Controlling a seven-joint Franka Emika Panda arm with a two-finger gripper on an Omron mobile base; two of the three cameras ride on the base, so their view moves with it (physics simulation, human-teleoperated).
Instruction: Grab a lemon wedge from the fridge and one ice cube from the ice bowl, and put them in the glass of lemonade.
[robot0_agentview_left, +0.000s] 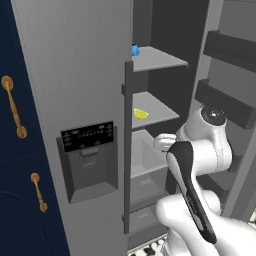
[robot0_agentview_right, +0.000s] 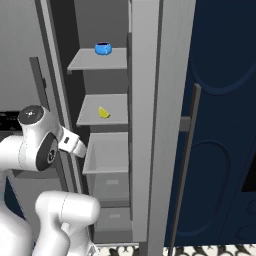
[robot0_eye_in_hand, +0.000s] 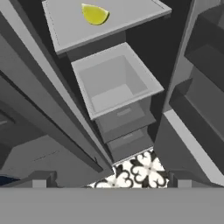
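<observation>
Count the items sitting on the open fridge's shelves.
2. A lemon wedge lies on the middle shelf, and a small blue object sits on the shelf above. The open bin below the wedge looks empty; the closed drawers could hide more.

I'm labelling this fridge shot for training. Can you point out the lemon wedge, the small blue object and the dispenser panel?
lemon wedge (robot0_agentview_left: 140, 114): left base view, middle of the yellow wedge on the second shelf.
small blue object (robot0_agentview_right: 103, 48): right base view, centre of its body, top shelf.
dispenser panel (robot0_agentview_left: 88, 136): left base view, black control strip on the closed door.
</observation>
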